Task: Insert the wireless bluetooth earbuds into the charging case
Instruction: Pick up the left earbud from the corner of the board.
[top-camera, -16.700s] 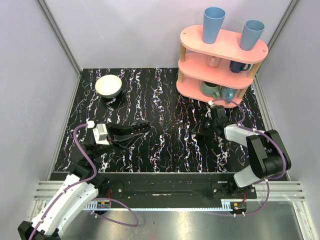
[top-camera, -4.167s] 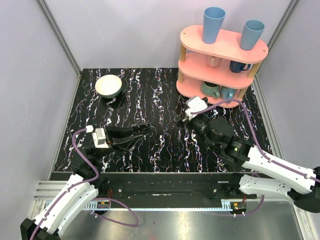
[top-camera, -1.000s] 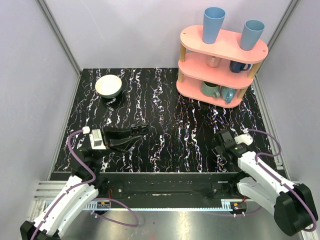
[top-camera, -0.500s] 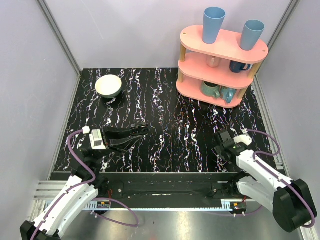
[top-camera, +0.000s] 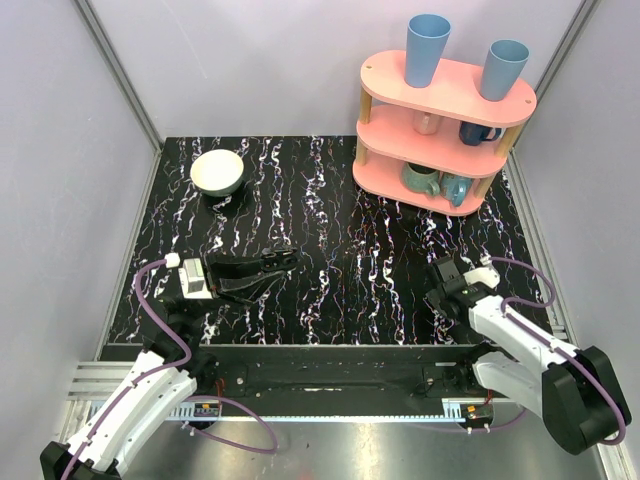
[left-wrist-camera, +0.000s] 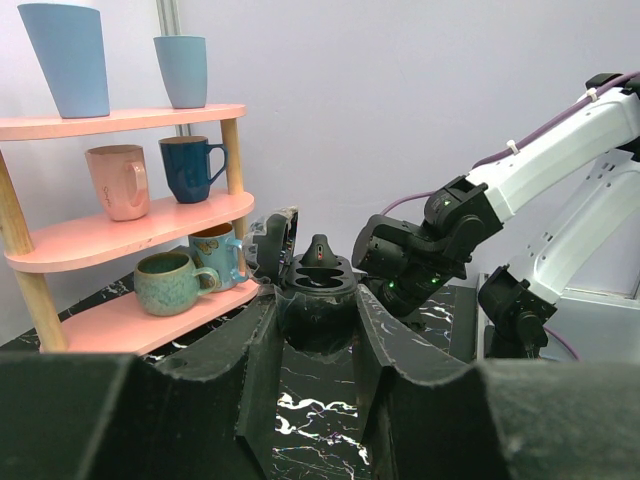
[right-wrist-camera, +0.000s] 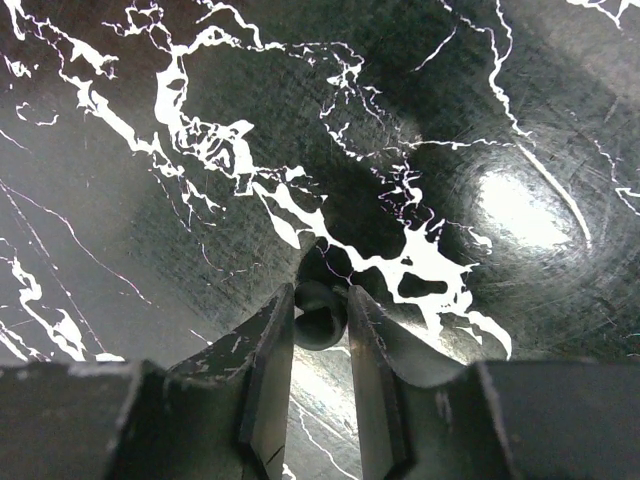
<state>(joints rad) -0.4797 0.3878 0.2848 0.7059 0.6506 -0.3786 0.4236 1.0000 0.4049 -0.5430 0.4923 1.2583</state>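
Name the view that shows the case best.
Left wrist: the open case sits centred and close up, gripped by the left gripper. The top view gives only a dark speck at that gripper's tip; the right wrist view misses it.

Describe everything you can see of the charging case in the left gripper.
The charging case is small, rounded, dark and glossy, plastic by its look. It is open: the lid stands up at its left side in the left wrist view, and one dark earbud pokes up from the base. The left gripper clamps the base between its fingers; nothing else touches it.
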